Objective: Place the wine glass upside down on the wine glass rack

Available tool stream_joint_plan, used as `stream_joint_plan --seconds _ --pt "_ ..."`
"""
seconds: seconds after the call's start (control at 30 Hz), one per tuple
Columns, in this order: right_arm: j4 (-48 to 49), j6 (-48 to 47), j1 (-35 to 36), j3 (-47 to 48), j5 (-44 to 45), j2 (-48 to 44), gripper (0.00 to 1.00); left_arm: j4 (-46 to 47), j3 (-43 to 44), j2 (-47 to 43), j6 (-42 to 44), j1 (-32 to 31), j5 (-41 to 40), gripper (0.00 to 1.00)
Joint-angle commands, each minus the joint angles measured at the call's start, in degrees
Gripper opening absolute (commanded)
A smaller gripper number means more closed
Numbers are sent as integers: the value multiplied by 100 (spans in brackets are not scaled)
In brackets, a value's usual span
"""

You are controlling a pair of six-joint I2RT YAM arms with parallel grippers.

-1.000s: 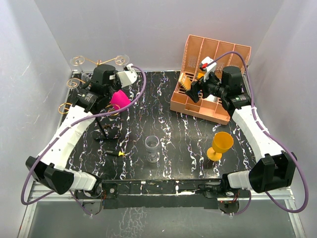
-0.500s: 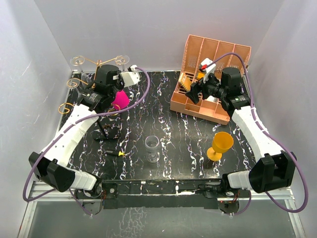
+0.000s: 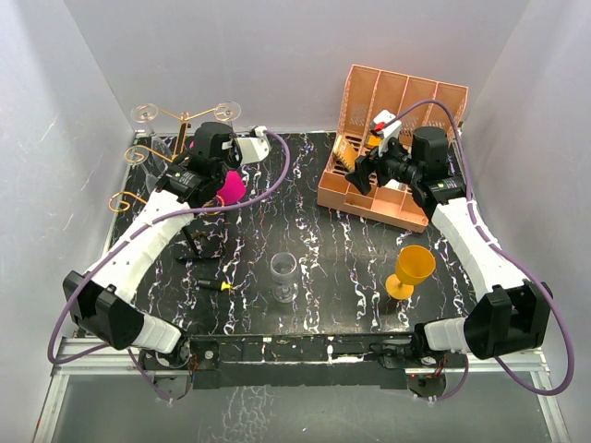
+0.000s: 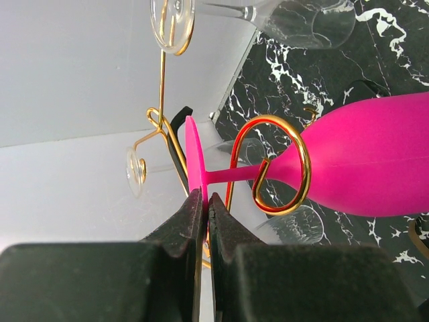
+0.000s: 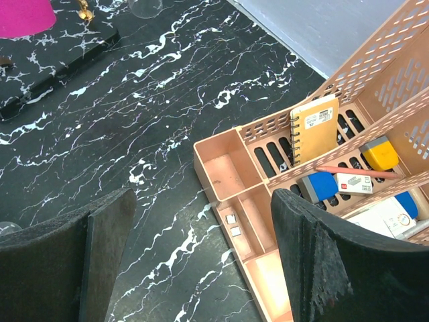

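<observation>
My left gripper (image 3: 211, 168) is shut on the thin foot of a pink wine glass (image 3: 230, 187), held upside down beside the gold wire wine glass rack (image 3: 185, 117) at the back left. In the left wrist view the jaws (image 4: 204, 196) pinch the foot's edge. One gold scroll (image 4: 307, 164) loops across the stem where it meets the pink bowl (image 4: 375, 161). Clear glasses (image 4: 308, 20) hang upside down from other arms. My right gripper (image 3: 365, 171) is open over the table by the organiser's front, with nothing between its fingers (image 5: 203, 194).
A salmon-pink file organiser (image 3: 369, 198) with stationery stands at the back right. An upright clear glass (image 3: 284, 275) is at centre front and an orange goblet (image 3: 413, 269) at front right. A small black and yellow item (image 3: 217, 286) lies near the left arm.
My left arm has shifted slightly to the right, carrying the pink glass with it. The right arm has barely moved.
</observation>
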Motion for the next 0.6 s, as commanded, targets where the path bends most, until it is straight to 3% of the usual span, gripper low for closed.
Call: stream_joint_plan --seconds 0.0,0.57 --pt "315 -28 -24 22 -69 -113 89 190 8 -18 87 -64 -128 0" --pt "308 -37 -25 22 -108 -69 90 228 85 132 125 -197 -24 0"
